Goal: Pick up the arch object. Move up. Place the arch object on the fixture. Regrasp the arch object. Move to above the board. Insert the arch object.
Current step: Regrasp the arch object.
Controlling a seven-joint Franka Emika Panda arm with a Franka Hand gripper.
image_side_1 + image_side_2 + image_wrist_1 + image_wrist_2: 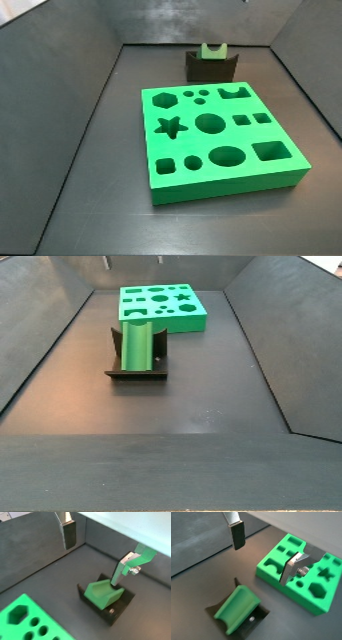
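The arch object (101, 592) (238, 604), a small bright green block, rests tilted on the dark fixture (111, 610) (258, 617). Both side views show it there, the arch object (213, 50) (135, 342) on the fixture (211, 69) (134, 374). My gripper (98, 552) (264, 552) hangs above the arch object, open, with nothing between its fingers (69, 535) (237, 535). The green board (27, 623) (284, 547) (187, 142) (189, 318) lies flat on the floor beside the fixture, its shaped holes showing. The gripper barely shows in the side views.
Dark sloping walls (80, 110) (267, 326) enclose the floor on all sides. The fixture stands close to the back wall (174, 25) in a side view.
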